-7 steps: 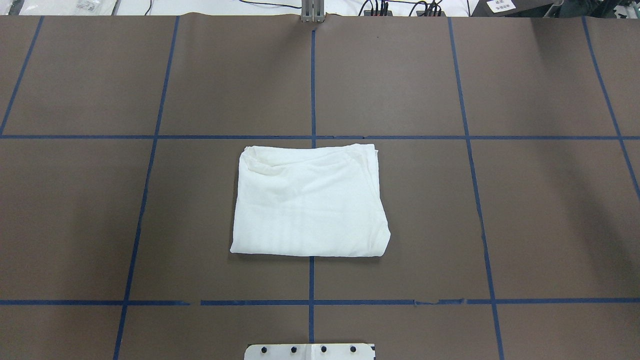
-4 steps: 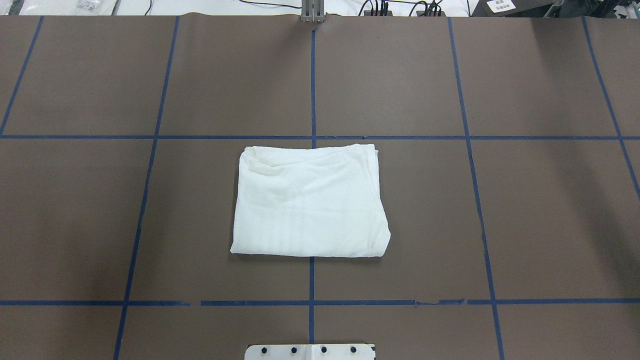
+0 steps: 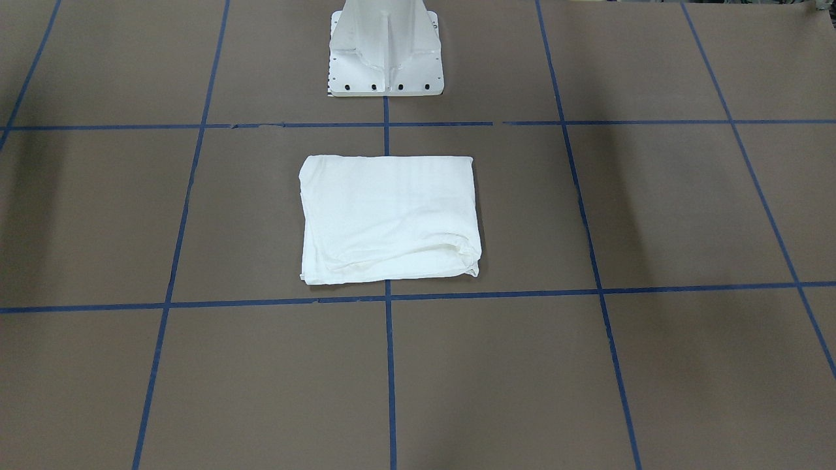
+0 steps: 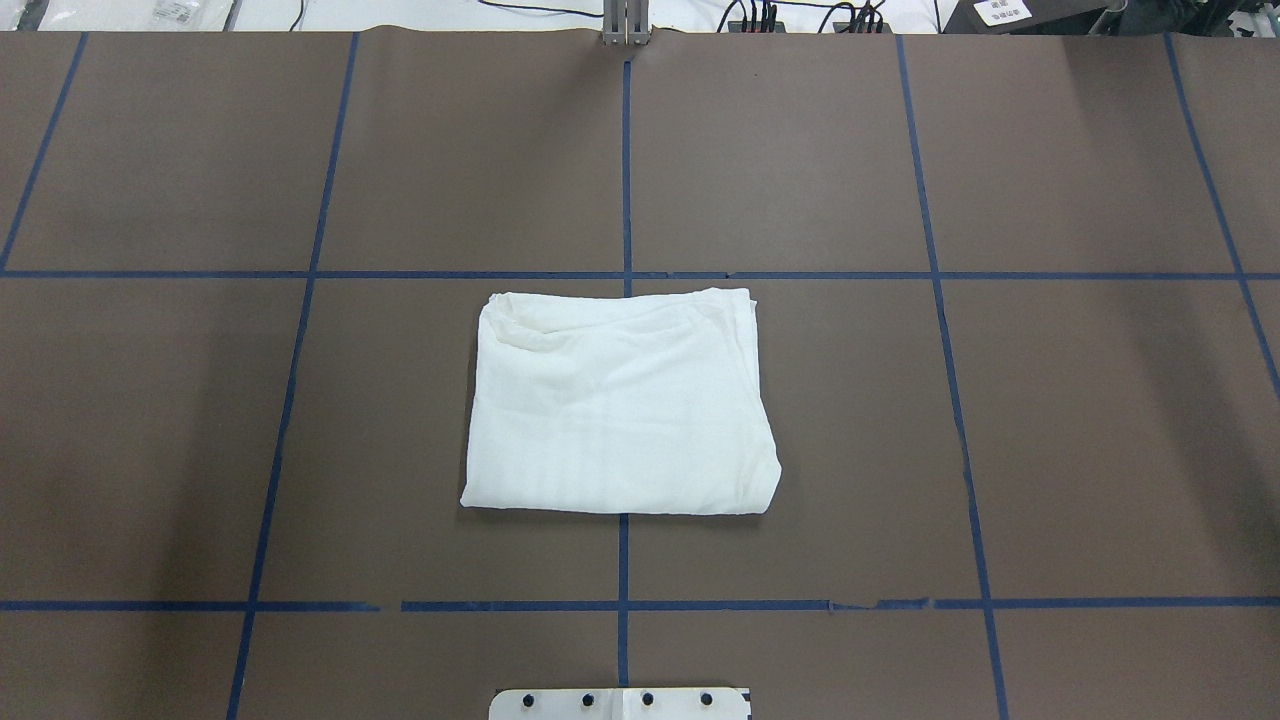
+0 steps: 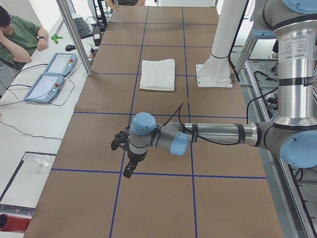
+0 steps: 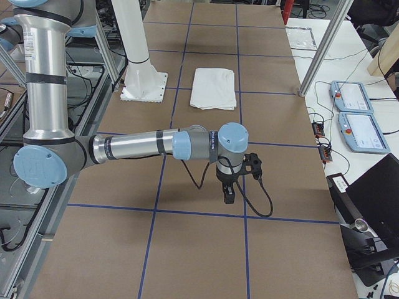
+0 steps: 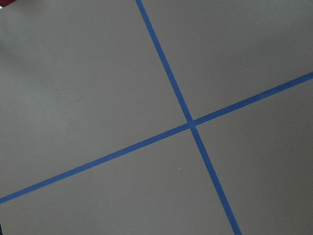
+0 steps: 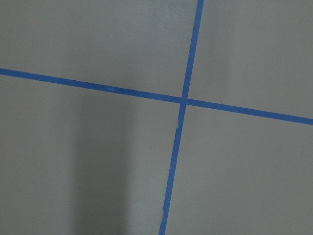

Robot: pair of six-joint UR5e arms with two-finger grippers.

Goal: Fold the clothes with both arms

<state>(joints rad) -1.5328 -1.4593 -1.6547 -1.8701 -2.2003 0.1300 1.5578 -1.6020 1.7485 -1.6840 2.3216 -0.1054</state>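
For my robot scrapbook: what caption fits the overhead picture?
Folded white shirt resting on the brown table, across a blue tape line.

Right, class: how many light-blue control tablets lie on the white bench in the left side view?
2 tablets. The far tablet lies by the metal post; the near tablet lies beside it on the white bench. Others may be outside the frame.

you're looking down on the white shirt [image 4: 620, 405], folded into a rough rectangle and lying flat on the brown table [image 4: 1100, 420], across the centre blue tape line [image 4: 626, 150]. its far left corner is creased, maybe the collar. faint grey bands show through the cloth. a white bolted plate [image 4: 620, 703] sits at the near edge, apart from the shirt.
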